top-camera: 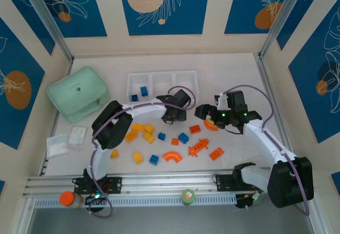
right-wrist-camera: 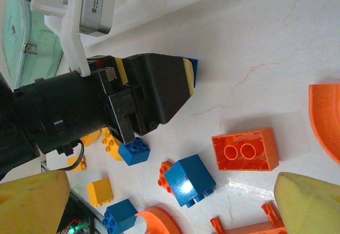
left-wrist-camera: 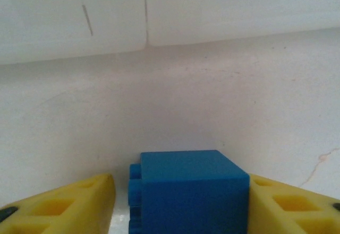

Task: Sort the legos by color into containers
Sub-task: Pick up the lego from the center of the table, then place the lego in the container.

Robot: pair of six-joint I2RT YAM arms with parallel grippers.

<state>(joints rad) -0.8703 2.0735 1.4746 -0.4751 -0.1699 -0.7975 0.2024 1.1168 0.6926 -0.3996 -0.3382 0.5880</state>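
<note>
The left arm (top-camera: 141, 108) and the right arm (top-camera: 263, 134) are both wearing glossy white shells over their long links, with bulky matte-black housings bulging at the joints. A thin purple cable (top-camera: 94, 157) is running along each arm. Small green lights (top-camera: 223, 115) are glowing on the right arm's black wrist. The left gripper (right-wrist-camera: 188, 72) is showing a blocky black body edged in yellow, and a white bracket (right-wrist-camera: 69, 27) is carrying a grey labelled module (right-wrist-camera: 98, 3). The right gripper's fingers (right-wrist-camera: 32, 205) are showing as rounded yellow wedges; the left gripper's fingers (left-wrist-camera: 58, 207) are showing moulded hollow pockets.
</note>
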